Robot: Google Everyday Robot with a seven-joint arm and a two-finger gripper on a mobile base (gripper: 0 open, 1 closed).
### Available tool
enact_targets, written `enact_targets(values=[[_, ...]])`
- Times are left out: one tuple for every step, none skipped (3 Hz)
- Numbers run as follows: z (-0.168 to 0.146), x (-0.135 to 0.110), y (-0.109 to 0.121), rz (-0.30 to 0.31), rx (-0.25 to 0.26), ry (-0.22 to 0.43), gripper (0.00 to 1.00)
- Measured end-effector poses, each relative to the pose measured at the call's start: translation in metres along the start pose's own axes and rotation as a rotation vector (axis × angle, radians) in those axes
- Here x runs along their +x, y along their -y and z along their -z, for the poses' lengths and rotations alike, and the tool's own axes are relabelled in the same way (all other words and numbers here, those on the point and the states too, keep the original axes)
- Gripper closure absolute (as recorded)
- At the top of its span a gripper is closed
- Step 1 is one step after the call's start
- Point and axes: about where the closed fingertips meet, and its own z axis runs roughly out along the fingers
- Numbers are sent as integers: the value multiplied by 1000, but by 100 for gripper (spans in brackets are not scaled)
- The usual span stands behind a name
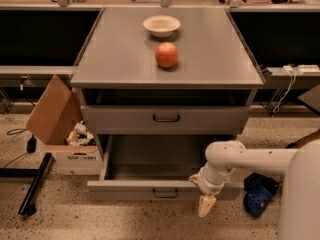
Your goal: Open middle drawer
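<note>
The middle drawer (125, 190) is pulled far out of the gray cabinet, and its inside looks bare. Its small black bar handle (165, 193) sits at the centre of the front. The taller upper drawer (210, 120) above it is closed. The lowest drawer is hidden under the open one. My gripper (206, 205) hangs pointing down astride the top edge of the open drawer's front, to the right of the handle and apart from it. My white arm (250, 160) reaches in from the right.
A red apple (166, 54) and a white bowl (161, 25) sit on the cabinet top (115, 59). An open cardboard box (62, 134) stands on the floor at the left beside a black stand leg (34, 189). A blue shoe (259, 200) lies at the right.
</note>
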Motion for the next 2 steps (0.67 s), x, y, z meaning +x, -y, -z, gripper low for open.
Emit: enact_targets(values=[[1,0,0,0,0,0,50],[2,-1,-2,0,3,-1,73]])
